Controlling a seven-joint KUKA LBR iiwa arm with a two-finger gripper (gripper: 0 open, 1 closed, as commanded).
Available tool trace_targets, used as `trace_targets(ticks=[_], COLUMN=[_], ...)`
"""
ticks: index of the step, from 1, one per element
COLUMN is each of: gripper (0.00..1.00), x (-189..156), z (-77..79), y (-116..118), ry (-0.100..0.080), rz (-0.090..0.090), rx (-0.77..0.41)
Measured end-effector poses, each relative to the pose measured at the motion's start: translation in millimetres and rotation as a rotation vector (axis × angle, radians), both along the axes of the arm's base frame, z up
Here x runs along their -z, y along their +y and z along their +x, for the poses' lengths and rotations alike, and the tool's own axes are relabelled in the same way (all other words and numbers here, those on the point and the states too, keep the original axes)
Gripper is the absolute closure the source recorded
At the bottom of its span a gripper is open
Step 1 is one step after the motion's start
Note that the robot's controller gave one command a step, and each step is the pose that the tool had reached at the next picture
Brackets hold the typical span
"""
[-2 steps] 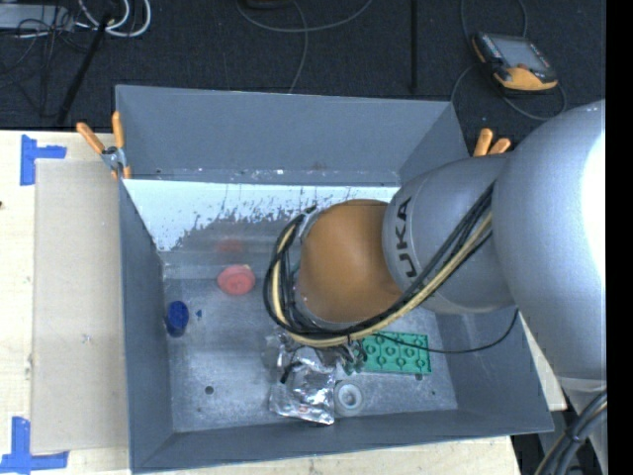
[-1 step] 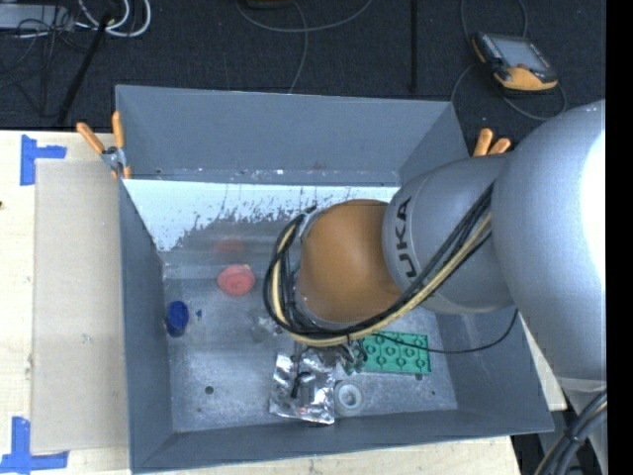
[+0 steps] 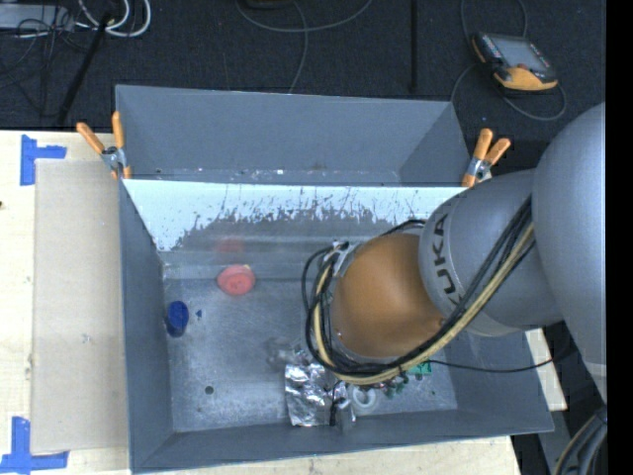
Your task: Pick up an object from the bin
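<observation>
My gripper [image 3: 344, 405] is low in the bin near the front wall, mostly hidden under the arm's wrist. It is right beside a crumpled silver foil lump [image 3: 307, 392], which lies on the bin floor at front centre, touching or almost touching the gripper's left side. A small green thing [image 3: 423, 369] peeks out from under the wrist to the right.
A red round disc [image 3: 235, 281] lies on the floor left of centre, towards the back. A small blue cap-like thing [image 3: 177, 317] sits near the left wall. The arm with its orange cover and cables spans the right half of the bin.
</observation>
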State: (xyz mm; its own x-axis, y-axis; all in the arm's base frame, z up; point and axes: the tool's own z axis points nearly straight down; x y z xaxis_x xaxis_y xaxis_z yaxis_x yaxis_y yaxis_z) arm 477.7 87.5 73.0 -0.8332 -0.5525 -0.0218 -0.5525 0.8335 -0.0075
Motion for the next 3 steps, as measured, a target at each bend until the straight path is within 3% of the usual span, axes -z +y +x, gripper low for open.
trace_targets(ticks=[1, 2, 3], gripper=[0.00, 1.00, 1.00], x=[3, 3, -146], z=[76.6, 74.0, 28.4], y=[-15, -15, -16], ry=[0.017, 0.023, 0.015], rz=[-0.004, -0.003, -0.004], rx=[0.068, 0.069, 0.035])
